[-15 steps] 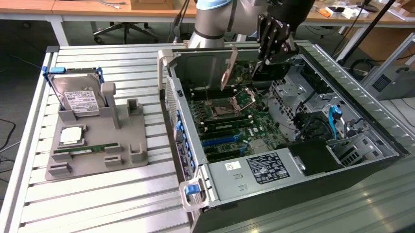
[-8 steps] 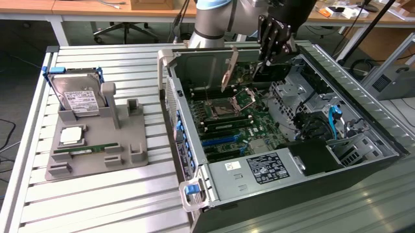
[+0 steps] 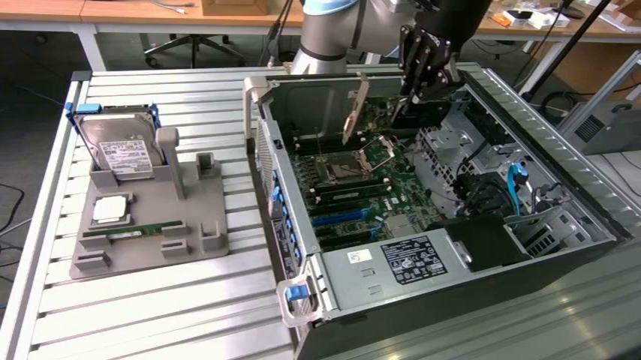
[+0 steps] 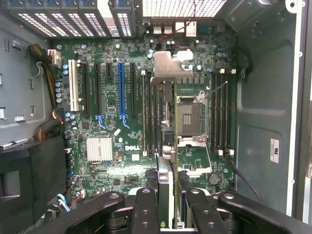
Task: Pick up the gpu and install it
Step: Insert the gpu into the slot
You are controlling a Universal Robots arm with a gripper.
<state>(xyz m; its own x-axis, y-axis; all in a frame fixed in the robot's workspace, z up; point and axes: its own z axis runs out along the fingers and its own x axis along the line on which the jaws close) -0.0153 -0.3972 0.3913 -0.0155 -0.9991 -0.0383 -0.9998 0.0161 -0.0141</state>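
Observation:
The gpu (image 3: 356,112), a thin dark card with a silver end bracket, hangs edge-down inside the open computer case (image 3: 561,157), above the motherboard (image 3: 395,184). My gripper (image 3: 410,94) is shut on the card's upper edge. In the wrist view the gpu (image 4: 168,68) is seen edge-on between my gripper's (image 4: 168,200) two black fingers (image 4: 146,204). It hangs over the area between the CPU socket (image 4: 189,117) and the long memory slots beside it. The blue expansion slot (image 4: 121,87) lies off to one side, apart from the card.
A grey fixture (image 3: 150,240) at the exterior view's left holds a hard drive (image 3: 120,150), a CPU (image 3: 110,210) and a green RAM stick (image 3: 130,232). The power supply (image 3: 401,262) fills the case's near end. Cables (image 3: 516,187) and drive bays line the case's right side.

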